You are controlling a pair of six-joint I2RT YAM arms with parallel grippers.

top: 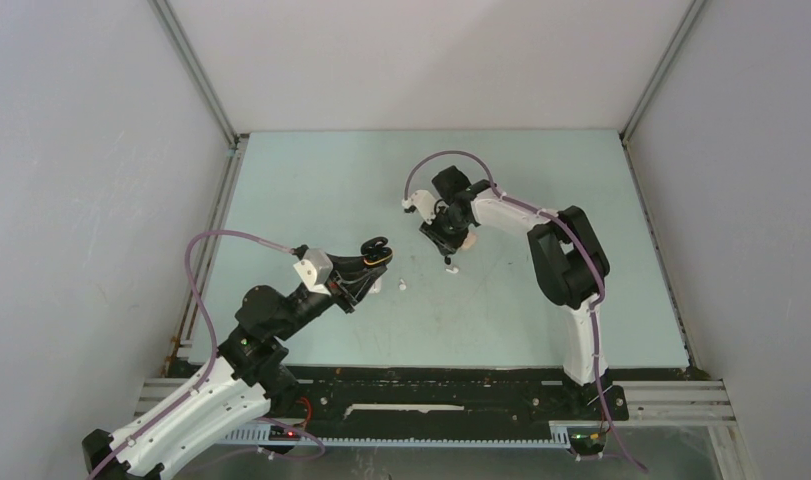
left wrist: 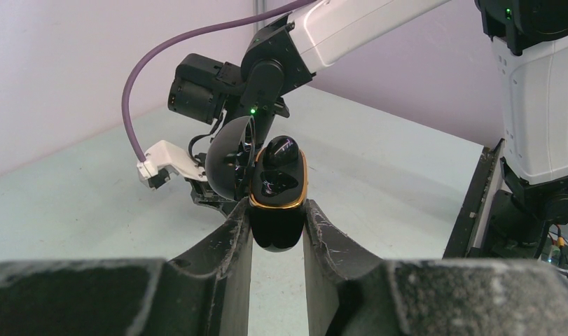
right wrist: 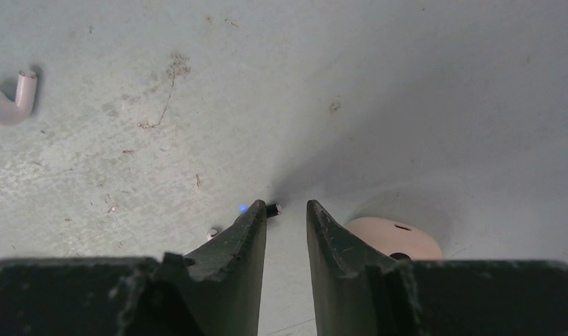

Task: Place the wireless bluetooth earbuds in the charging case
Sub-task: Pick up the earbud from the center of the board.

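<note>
My left gripper point(left wrist: 277, 210) is shut on a black charging case point(left wrist: 277, 192) with a gold rim, held above the table with its lid point(left wrist: 225, 150) swung open; in the top view the case point(top: 374, 250) is at centre left. My right gripper point(right wrist: 286, 205) points down at the table, open by a narrow gap with nothing between the fingers. A black earbud tip point(right wrist: 272, 208) with a blue light pokes out beside its left fingertip. A white earbud point(right wrist: 11, 105) lies at the upper left. Two white earbuds point(top: 402, 284) point(top: 450, 268) lie between the arms.
A beige rounded piece point(right wrist: 393, 238) rests on the table just right of my right fingers, and shows in the top view point(top: 469, 240) beside the right gripper point(top: 444, 235). The right arm's wrist and purple cable point(left wrist: 197, 42) stand close behind the held case.
</note>
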